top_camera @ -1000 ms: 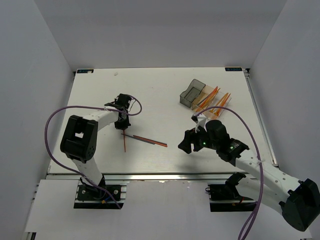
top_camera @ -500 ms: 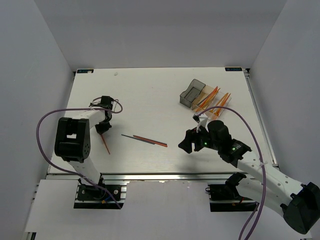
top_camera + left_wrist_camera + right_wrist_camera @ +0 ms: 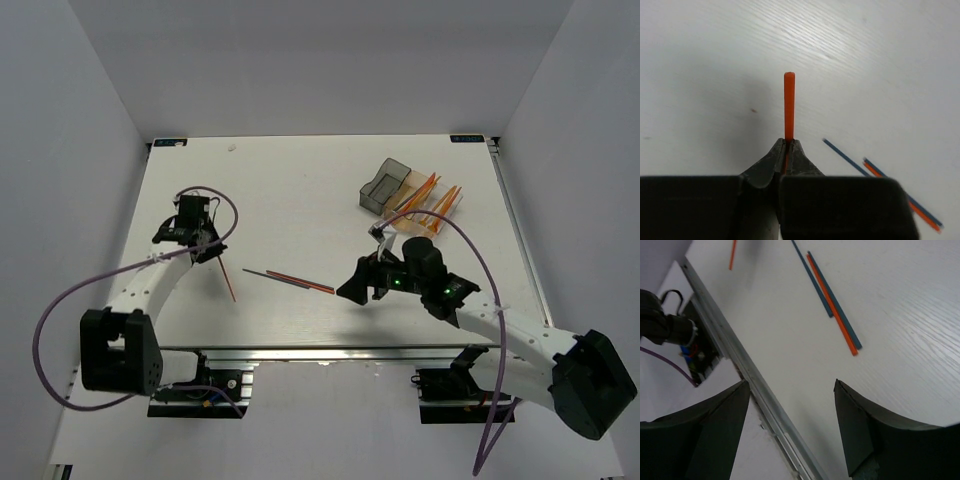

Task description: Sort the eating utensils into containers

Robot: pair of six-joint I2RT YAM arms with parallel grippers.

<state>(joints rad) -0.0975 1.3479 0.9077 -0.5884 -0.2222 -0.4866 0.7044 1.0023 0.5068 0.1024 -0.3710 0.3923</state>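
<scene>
Overhead, the left gripper (image 3: 207,250) sits over the left part of the tabletop (image 3: 300,180), pinched shut on a red-orange stick (image 3: 226,280) that slants toward the near edge. Three loose sticks (image 3: 290,280) lie side by side mid-table. The right gripper (image 3: 352,291) is just beside their right end, spread wide with nothing in it. The containers (image 3: 383,188) stand at the far right, with orange utensils (image 3: 432,202) poking from them.

From the left wrist, the jaws clamp the red-orange stick's near end and it points straight away.

From the right wrist, both fingers (image 3: 715,430) stand far apart above bare tabletop, near an orange stick (image 3: 832,305) lying between two blue-grey sticks (image 3: 812,280).
</scene>
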